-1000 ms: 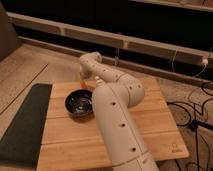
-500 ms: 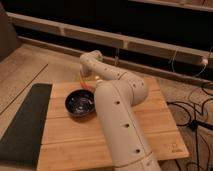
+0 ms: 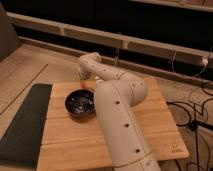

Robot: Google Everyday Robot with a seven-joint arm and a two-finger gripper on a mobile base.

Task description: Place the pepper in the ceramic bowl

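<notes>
Position change since the earlier frame is minimal: the arm (image 3: 120, 125) keeps the same bent pose over the counter (image 3: 65, 145). It rises from the near edge and folds back toward the far left. A dark mat (image 3: 22, 125) lies along the left side. The ceramic bowl (image 3: 69, 103) sits left of the arm. The pepper (image 3: 89, 85) lies just beyond the bowl's far rim, outside it. The gripper (image 3: 84, 79) is low beside the pepper; whether the jaws stand wide or narrow cannot be told. Cables (image 3: 192, 107) trail on the floor at right.
</notes>
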